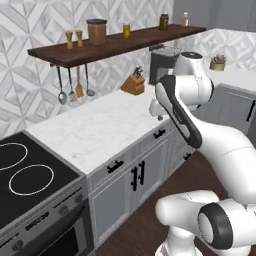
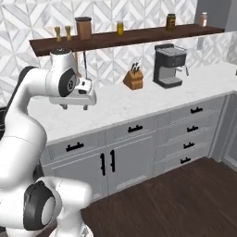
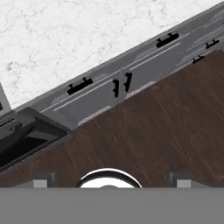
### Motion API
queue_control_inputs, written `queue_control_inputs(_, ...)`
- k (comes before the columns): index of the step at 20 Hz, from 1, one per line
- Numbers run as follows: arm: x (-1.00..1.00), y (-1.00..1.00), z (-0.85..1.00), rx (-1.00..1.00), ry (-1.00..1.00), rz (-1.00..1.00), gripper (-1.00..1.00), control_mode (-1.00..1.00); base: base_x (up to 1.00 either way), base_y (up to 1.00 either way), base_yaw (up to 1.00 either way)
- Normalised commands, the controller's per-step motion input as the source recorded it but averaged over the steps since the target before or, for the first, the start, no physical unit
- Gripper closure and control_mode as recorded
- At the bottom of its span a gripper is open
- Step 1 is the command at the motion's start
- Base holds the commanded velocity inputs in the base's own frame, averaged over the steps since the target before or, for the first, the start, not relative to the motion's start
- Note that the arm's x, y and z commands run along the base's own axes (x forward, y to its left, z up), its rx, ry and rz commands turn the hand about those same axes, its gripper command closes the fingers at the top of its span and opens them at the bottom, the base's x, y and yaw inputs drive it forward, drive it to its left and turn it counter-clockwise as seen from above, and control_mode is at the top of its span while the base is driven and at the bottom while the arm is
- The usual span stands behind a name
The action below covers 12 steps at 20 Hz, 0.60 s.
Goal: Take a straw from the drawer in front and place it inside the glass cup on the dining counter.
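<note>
The gripper is held above the floor in front of a white worktop, clear of it. Its 2 fingertips are spread wide with nothing gripped between them. Ahead of it, a shut grey drawer with a dark handle is seen under the worktop, and a second shut drawer is set just to its right; which one belongs to the task cannot be told. 2 cabinet doors are fitted beneath these. Further right of the gripper, a knife block and a coffee machine are placed on the worktop. A stove is found to its left
</note>
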Motion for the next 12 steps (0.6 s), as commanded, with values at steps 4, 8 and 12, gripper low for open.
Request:
queue_control_inputs(4, 0.00, 0.00, 0.00, 0.00, 0.00, 0.00, -1.00, 1.00, -0.42, 0.73, -0.38)
queue_control_inputs(8, 0.00, 0.00, 0.00, 0.00, 0.00, 0.00, -1.00, 1.00, -0.22, 0.64, -0.30)
queue_control_inputs(12, 0.00, 0.00, 0.00, 0.00, 0.00, 0.00, -1.00, 1.00, 0.04, 0.68, -0.21)
